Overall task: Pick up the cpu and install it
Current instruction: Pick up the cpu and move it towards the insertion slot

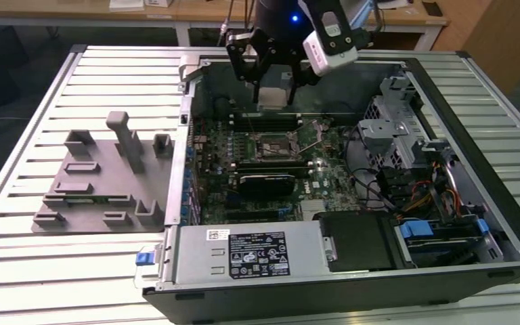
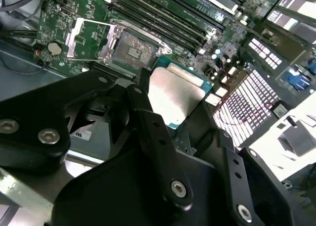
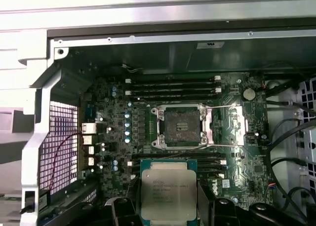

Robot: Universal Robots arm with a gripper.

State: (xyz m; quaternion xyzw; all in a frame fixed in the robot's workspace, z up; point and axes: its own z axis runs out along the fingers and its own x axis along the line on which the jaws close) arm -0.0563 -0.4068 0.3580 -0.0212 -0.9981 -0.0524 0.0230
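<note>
The gripper (image 2: 174, 107) is seen clamped on the cpu (image 2: 177, 87), which is held by its edges between the two fingers (image 2: 148, 122). The cpu is suspended above the motherboard (image 3: 118, 127), apart from the open socket (image 3: 181, 128), not yet seated.

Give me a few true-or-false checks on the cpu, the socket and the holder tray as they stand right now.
1. The gripper is shut on the cpu. True.
2. The cpu is seated in the socket. False: the socket is empty, and the cpu hangs apart from it in the gripper.
3. The socket's retaining frame is closed. False: it is swung open.
4. The grey holder tray lies outside the computer case, on the exterior view's left. True.
</note>
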